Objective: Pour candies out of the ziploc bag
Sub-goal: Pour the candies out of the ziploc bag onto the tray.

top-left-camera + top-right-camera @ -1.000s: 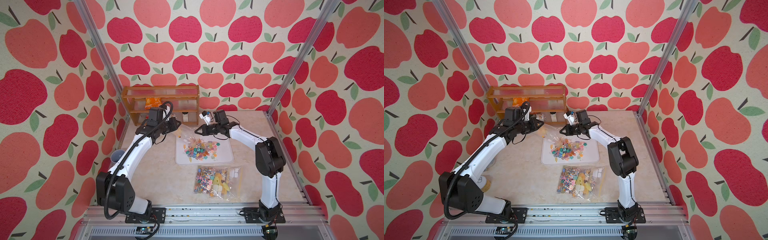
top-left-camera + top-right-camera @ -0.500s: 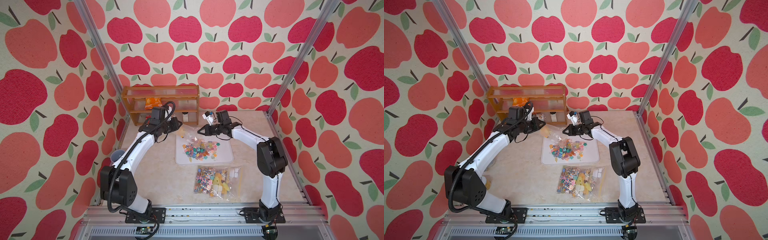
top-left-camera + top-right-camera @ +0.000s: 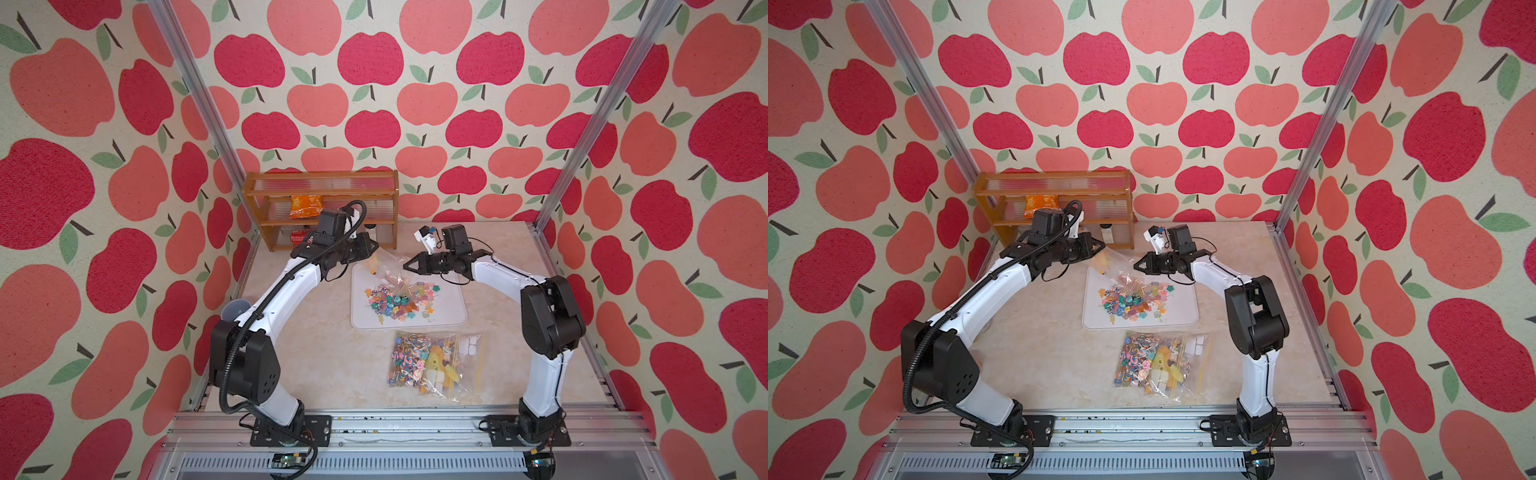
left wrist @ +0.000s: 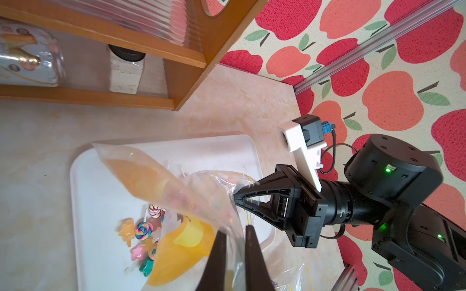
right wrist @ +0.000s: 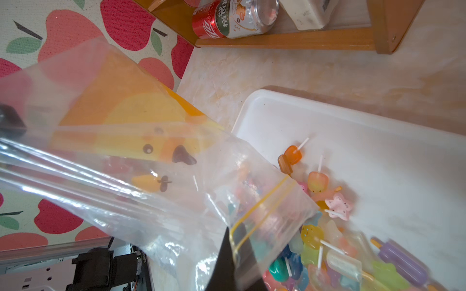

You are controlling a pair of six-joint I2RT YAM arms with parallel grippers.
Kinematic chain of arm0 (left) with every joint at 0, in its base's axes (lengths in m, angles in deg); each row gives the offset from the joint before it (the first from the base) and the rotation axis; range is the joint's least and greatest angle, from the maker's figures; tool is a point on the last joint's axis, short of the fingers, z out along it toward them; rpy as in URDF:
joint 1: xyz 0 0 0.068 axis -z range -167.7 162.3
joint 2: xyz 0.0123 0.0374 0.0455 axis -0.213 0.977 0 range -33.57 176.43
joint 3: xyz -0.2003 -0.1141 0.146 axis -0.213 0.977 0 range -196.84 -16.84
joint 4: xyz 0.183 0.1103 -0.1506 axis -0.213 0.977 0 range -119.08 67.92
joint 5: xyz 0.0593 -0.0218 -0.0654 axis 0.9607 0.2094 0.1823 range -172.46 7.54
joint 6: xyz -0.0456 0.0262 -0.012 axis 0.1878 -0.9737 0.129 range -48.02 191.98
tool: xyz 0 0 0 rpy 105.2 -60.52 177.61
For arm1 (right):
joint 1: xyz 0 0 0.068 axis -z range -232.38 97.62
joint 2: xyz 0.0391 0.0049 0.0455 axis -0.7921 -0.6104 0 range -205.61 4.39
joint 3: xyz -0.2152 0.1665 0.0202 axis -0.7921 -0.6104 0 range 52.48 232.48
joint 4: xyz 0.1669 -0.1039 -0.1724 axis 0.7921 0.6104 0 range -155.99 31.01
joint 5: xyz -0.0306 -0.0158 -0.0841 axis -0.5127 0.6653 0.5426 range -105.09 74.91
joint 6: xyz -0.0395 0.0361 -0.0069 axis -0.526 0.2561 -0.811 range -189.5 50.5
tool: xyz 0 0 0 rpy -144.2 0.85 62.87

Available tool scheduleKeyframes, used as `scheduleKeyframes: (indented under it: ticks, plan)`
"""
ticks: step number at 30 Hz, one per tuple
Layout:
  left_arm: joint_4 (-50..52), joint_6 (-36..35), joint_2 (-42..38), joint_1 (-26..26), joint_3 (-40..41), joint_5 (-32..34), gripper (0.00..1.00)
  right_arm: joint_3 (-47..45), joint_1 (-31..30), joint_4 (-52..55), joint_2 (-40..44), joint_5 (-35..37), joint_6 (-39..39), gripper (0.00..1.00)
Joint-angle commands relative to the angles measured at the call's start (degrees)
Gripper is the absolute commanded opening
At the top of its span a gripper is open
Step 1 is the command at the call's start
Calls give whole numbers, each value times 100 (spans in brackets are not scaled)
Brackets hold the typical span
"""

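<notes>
The left end effector point(image 3: 374, 248) and right end effector point(image 3: 409, 264) are each pinching the clear duck-printed ziploc bag point(image 3: 388, 266) over the white rectangular tray point(image 3: 451, 313), at its 12 o'clock edge. The tiny multicoloured candies point(image 3: 399, 297) are lying heaped mid-tray (the bag is looking almost emptied). A second full bag point(image 3: 432, 361) is waiting at the tray's 6 o'clock.

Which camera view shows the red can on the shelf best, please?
The right wrist view: the red can is large and sharp on the shelf, its label visible. The top views show at most a small, distant red patch. The left wrist view misses it.
</notes>
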Motion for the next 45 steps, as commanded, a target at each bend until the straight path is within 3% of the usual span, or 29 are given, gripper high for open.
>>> scheduleKeyframes:
  ticks: [1,24,29,34,45]
  plan:
    - [-400,-215,-189,114,-537,435,0,-514,408,623,-111,951,47,1]
    - [-65,-308,168,571,-1339,530,0,-1159,562,235,40,928,115,6]
    - [42,-352,154,573,-1278,603,0,-1193,580,266,191,919,89,7]
    - [261,-397,182,526,-1154,655,13,-1236,632,323,438,919,63,7]
    - [177,-362,58,427,-544,715,15,-1261,641,322,547,824,72,7]
